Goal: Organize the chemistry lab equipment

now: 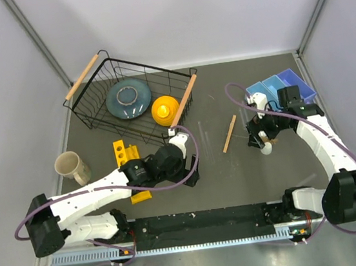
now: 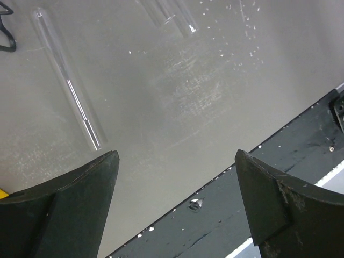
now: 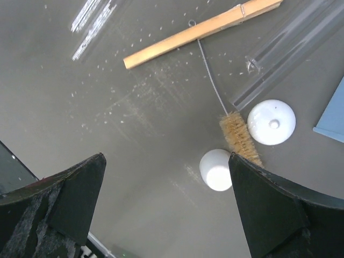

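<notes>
Both open, holding nothing. Left fingers [image 2: 70,207] over bare bench [image 1: 235,178]; glass tube [image 2: 67,80] lies flat just ahead, diagonal in the wrist view. Right fingers [image 3: 59,199] above brush [image 3: 239,137]: bristles between two white pieces [image 3: 271,122], wire stem pointing at wooden stick [image 3: 201,33], whose long axis runs near-to-far.

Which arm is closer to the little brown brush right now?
Right. The right arm hangs over the brush, jaws open. The left arm is off toward the table's middle, jaws open beside a clear glass tube.
</notes>
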Robot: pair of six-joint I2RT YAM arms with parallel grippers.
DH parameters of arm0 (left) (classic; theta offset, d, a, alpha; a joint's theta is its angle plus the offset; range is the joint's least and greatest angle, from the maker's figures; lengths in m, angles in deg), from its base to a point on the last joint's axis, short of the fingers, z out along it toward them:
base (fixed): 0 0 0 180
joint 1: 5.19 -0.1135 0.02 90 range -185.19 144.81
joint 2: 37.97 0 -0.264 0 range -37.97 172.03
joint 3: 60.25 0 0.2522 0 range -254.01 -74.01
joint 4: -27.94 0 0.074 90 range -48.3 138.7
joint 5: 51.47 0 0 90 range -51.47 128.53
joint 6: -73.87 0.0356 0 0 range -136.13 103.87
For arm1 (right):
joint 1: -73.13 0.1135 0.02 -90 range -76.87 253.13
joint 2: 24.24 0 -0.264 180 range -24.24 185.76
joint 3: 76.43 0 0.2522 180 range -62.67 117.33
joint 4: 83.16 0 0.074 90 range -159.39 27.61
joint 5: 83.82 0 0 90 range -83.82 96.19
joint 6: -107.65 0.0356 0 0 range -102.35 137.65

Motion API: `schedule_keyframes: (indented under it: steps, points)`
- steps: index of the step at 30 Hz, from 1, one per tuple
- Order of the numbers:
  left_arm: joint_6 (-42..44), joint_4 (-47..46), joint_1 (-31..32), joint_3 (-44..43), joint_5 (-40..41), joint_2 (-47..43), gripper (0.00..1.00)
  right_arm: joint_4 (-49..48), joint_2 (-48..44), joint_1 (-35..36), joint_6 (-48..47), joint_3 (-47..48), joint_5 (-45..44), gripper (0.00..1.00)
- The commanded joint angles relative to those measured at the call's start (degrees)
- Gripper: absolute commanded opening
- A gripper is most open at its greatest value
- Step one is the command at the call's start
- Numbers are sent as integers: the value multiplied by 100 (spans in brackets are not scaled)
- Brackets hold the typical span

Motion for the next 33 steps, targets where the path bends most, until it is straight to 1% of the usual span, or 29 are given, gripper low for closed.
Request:
schedule_keyframes:
  steps: [1, 2, 4, 5, 6, 7, 8, 10, 11, 12, 13, 14, 15, 17, 22, 26, 33]
  points:
    - [-10, 72, 36, -296, 131, 71, 94, 730, -222, -508, -1076, 195, -154, 99]
    - [-10, 72, 44, -279, 130, 44, 94, 1002, -196, -720, -1661, 275, -93, 99]
    - [34, 64, 36, -200, 139, -52, 95, 1837, -82, -1230, -2358, 581, -92, 99]
    - [69, 55, 36, -173, 183, -79, 95, 2101, -46, -1676, -3101, 679, -214, 99]
    - [104, 55, 36, -156, 209, -88, 95, 2347, -20, -1846, -3517, 802, -320, 99]
    - [174, 46, 36, -164, 218, -96, 95, 2794, -28, -1995, -3913, 812, -451, 99]
    - [201, 55, 36, -173, 227, -79, 96, 2902, -72, -2275, -4622, 777, -783, 99]
    - [271, 55, 44, -226, 245, -9, 96, 2965, -203, -2505, -5337, 461, -1171, 98]
    - [280, 55, 36, -252, 253, 9, 96, 2948, -343, -2733, -6176, 312, -1547, 98]
    - [289, 64, 44, -296, 219, 61, 96, 2913, -414, -2909, -6672, -37, -1734, 98]
    - [298, 64, 36, -322, 192, 79, 96, 2643, -493, -3076, -7068, -206, -1901, 98]
    - [263, 90, 36, -357, 140, 88, 96, 2535, -581, -3235, -7847, -347, -2120, 98]
    - [254, 99, 36, -375, 87, 79, 95, 2500, -591, -3575, -8203, -496, -2157, 98]
    - [254, 99, 36, -367, 69, 62, 96, 2482, -521, -3789, -8958, -559, -2166, 97]
    - [359, 177, 36, -384, 51, 18, 96, 2034, -494, -3878, -9830, -1130, -2193, 97]
    - [324, 327, 44, -428, 34, 44, 96, 1324, -626, -3878, -10192, -1901, -2237, 97]
    - [237, 344, 36, -524, -177, 272, 94, 996, -1030, -3878, -10632, -2677, -1842, 95]
